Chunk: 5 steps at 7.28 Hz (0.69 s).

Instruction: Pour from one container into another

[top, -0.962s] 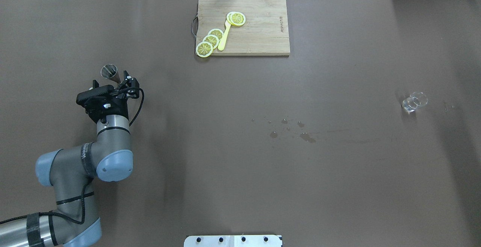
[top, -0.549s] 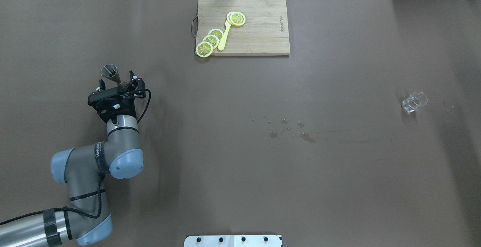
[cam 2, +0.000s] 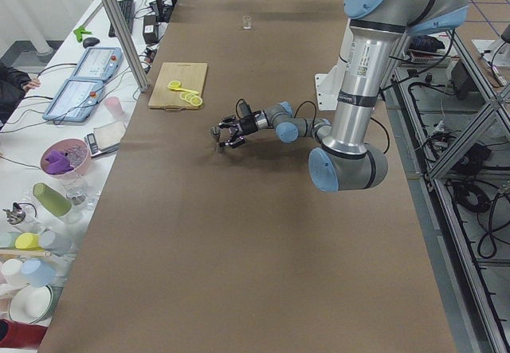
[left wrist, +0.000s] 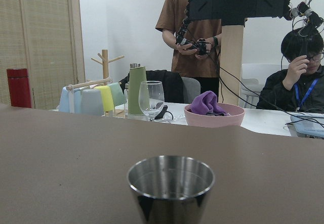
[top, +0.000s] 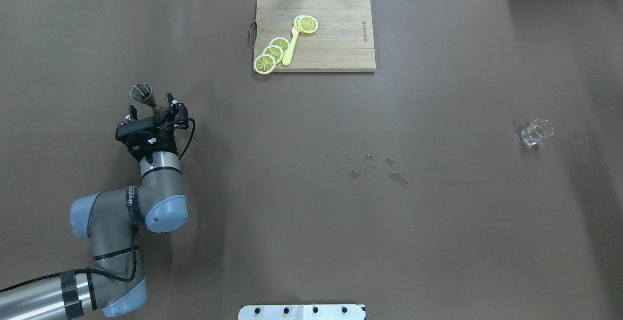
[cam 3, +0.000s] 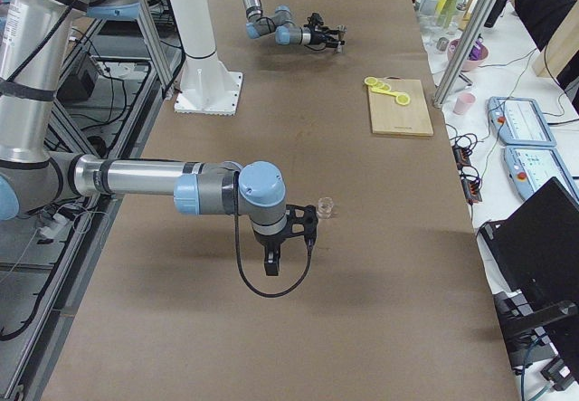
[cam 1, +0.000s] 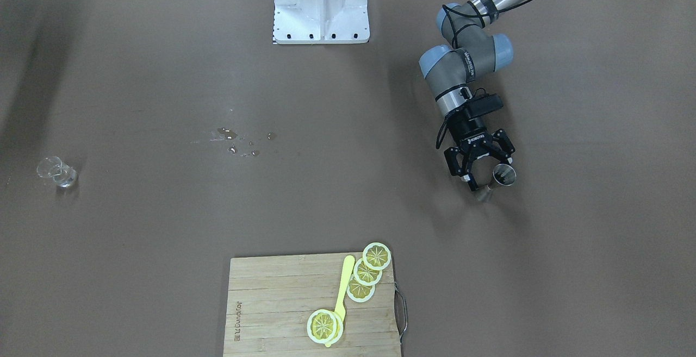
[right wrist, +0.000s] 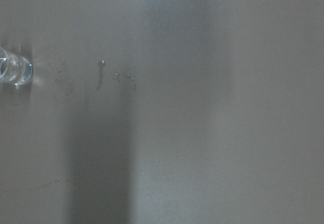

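Steel jigger stood upright near the left end of the bench, right at the fingertips of the left gripper; jaws apart, nothing gripped. Glass sat near the right end, well apart. Right gripper showed only from the side, so I couldn't tell whether it was apart or together.

Risks:
- An off-centre close would clip a cone and tip the jigger.
- Slick steel and the narrow waist could let it slip or swing.
- The long carry could slosh.
- The light glass could get nudged over at the pour.

Room: open bench between them, only spilled drops midway. Cutting board sat at the far edge, off the path.
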Available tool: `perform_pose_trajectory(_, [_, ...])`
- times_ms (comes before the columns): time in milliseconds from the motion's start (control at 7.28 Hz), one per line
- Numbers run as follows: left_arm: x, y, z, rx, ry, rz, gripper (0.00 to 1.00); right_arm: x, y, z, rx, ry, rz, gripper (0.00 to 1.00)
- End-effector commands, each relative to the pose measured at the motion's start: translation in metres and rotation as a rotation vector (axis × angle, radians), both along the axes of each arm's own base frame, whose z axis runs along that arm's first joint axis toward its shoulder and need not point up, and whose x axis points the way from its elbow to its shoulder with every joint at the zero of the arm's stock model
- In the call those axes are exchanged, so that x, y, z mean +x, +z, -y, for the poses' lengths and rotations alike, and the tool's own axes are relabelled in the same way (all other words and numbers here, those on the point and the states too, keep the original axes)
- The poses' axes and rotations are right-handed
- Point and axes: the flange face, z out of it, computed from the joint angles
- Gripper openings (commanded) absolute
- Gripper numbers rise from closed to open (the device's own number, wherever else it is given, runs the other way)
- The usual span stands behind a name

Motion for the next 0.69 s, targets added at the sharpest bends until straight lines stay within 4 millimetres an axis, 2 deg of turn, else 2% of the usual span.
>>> perform_pose_trajectory(0, [0.0004, 0.0017, -0.0012, 0.003, -0.004, -0.003, 0.95, 0.0, 0.0005, -0.0007, -0.001, 0.0, 0.0, 1.0])
perform_pose_trajectory(549, [0.0022, 0.0012, -0.0026, 0.004, -0.005, -0.011, 0.92, -0.0001, -0.0017, 0.0002, 0.003, 0.0, 0.001, 1.0])
